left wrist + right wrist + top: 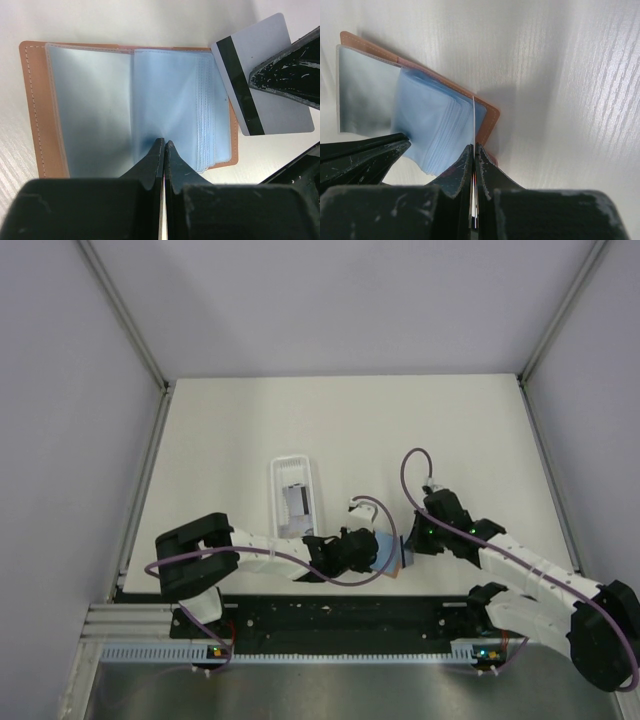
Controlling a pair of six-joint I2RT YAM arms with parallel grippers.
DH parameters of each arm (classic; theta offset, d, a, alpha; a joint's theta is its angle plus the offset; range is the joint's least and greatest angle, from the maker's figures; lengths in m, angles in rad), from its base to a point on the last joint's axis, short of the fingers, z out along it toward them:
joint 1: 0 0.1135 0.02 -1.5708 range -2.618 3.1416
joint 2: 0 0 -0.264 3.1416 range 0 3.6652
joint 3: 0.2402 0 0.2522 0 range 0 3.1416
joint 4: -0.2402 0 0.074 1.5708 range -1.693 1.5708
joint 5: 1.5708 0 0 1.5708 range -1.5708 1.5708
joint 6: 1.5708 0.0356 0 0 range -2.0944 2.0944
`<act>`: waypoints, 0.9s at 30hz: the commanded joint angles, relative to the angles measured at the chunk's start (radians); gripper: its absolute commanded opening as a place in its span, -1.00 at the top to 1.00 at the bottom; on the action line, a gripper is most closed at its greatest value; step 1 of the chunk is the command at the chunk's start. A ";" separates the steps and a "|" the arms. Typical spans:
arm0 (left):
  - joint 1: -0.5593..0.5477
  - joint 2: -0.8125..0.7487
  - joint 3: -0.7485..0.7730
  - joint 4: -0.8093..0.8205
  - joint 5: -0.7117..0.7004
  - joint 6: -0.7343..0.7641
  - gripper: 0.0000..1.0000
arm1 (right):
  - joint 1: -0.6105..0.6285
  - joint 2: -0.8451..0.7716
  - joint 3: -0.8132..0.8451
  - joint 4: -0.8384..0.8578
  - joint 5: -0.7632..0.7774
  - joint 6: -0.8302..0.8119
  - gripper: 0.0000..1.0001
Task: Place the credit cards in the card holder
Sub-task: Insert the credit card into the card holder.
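The card holder point(90, 100), orange-brown with pale blue sleeves, lies open on the table point(385, 554). My left gripper point(164, 142) is shut at the middle of it, its tips pinching a raised blue sleeve. Just right of the holder hangs a grey credit card point(272, 55) with a dark stripe, tilted on edge. My right gripper point(474, 146) is shut on that card, which shows edge-on point(472, 120) above the sleeve stack and the holder's orange cover point(487, 117). In the top view the two grippers, left point(366, 550) and right point(408, 546), meet over the holder.
A long white tray point(293, 468) lies behind and left of the holder, with a grey and dark card point(296, 500) in it. The left gripper's fingers point(365, 155) reach into the right wrist view from the left. Grey walls enclose the white table point(450, 440).
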 commanded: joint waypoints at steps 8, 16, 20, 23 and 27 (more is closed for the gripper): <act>0.016 -0.015 -0.015 -0.022 0.002 0.004 1.00 | -0.013 -0.025 -0.001 -0.023 0.019 0.009 1.00; 0.018 -0.007 -0.010 -0.014 0.011 0.003 1.00 | -0.013 -0.159 -0.001 0.009 -0.082 0.074 1.00; 0.018 -0.006 -0.012 -0.013 0.011 0.004 1.00 | -0.011 -0.160 -0.025 0.023 -0.142 0.103 1.00; 0.018 -0.006 -0.010 -0.013 0.012 0.004 1.00 | -0.013 -0.165 -0.062 0.047 -0.179 0.124 1.00; 0.018 -0.009 -0.009 -0.014 0.012 0.006 1.00 | -0.011 -0.163 -0.097 0.086 -0.242 0.152 1.00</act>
